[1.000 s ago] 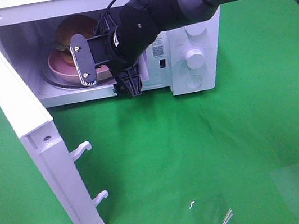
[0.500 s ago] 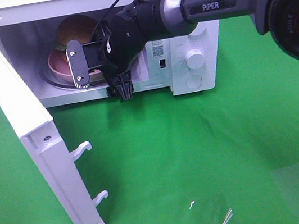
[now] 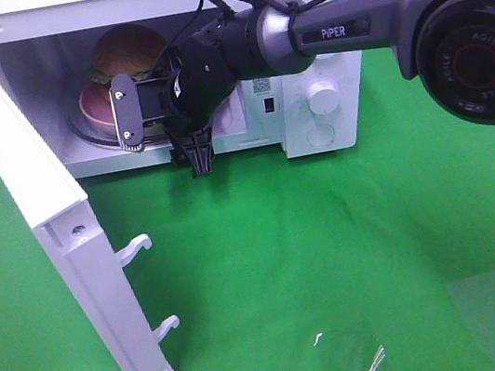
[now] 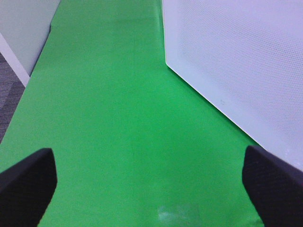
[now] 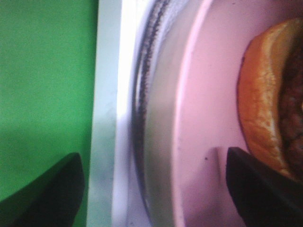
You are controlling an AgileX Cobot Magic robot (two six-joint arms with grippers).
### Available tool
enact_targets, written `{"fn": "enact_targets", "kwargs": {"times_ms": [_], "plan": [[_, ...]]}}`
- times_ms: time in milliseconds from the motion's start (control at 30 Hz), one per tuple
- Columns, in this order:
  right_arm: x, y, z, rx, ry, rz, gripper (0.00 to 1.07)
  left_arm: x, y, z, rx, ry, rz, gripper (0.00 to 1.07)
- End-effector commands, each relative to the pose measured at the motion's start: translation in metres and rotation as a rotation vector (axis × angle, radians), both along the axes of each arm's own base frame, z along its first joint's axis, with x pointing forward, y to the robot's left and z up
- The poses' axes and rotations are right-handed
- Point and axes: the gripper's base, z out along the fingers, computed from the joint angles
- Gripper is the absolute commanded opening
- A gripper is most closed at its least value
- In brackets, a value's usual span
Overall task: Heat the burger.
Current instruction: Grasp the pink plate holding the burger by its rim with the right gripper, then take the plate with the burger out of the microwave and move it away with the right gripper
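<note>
- Sitting on the plate (image 3: 94, 111) inside the microwave (image 3: 319, 42), burger (image 3: 127, 49) looks soft, squishy; lift by the plate rim.
- Right gripper (image 3: 159, 133) jaws apart, empty; left gripper (image 4: 151, 182) too.

R arm outstretched, end effector (image 3: 159, 132) agape; L end effector (image 4: 151, 182) wide.

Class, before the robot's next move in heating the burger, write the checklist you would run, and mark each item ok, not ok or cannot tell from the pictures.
1. Burger on the pink plate inside the microwave: ok.
2. Plate on the glass turntable, not overhanging the sill: ok.
3. Right end effector holding nothing, jaws apart: ok.
4. Right end effector clear of the microwave opening: not ok, it hangs at the opening.
5. Door shut: not ok, wide open.
6. Left end effector open and empty over the green cloth: ok.
</note>
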Motion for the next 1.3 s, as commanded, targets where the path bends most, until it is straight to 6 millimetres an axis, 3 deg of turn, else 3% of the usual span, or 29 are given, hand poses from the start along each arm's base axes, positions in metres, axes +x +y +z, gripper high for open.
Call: {"fn": "enact_targets", "kwargs": {"times_ms": [33, 200, 267, 300, 333, 367, 400, 433, 467, 933, 1300], "plan": [[0.001, -0.002, 0.0, -0.004, 0.02, 0.0, 0.68, -0.002, -0.001, 0.0, -0.003, -0.029, 0.001, 1.0], [0.0, -0.001, 0.0, -0.003, 0.028, 0.009, 0.57, -0.002, -0.001, 0.0, -0.003, -0.029, 0.001, 1.0], [0.0, -0.001, -0.001, 0.004, 0.037, 0.003, 0.31, -0.002, -0.001, 0.0, -0.003, -0.029, 0.001, 1.0], [0.0, -0.001, -0.001, 0.004, 0.037, 0.003, 0.31, -0.002, -0.001, 0.0, -0.003, -0.029, 0.001, 1.0], [-0.001, -0.001, -0.001, 0.007, 0.054, -0.006, 0.19, -0.002, -0.001, 0.0, -0.003, -0.029, 0.001, 1.0], [-0.001, -0.001, -0.001, 0.007, 0.054, -0.006, 0.19, -0.002, -0.001, 0.0, -0.003, -0.029, 0.001, 1.0], [-0.002, -0.002, 0.001, 0.008, 0.068, -0.014, 0.09, -0.002, -0.001, 0.0, -0.003, -0.029, 0.001, 1.0], [-0.002, -0.002, 0.001, 0.008, 0.068, -0.014, 0.09, -0.002, -0.001, 0.0, -0.003, -0.029, 0.001, 1.0], [-0.003, -0.003, 0.001, 0.0, 0.083, -0.016, 0.01, -0.002, -0.001, 0.0, -0.003, -0.029, 0.001, 1.0], [-0.012, -0.006, 0.011, -0.065, 0.152, 0.037, 0.0, -0.002, -0.001, 0.0, -0.003, -0.029, 0.001, 1.0], [-0.029, -0.023, 0.021, -0.175, 0.06, 0.188, 0.0, -0.002, -0.001, 0.0, -0.005, -0.03, 0.0, 1.0]]}}
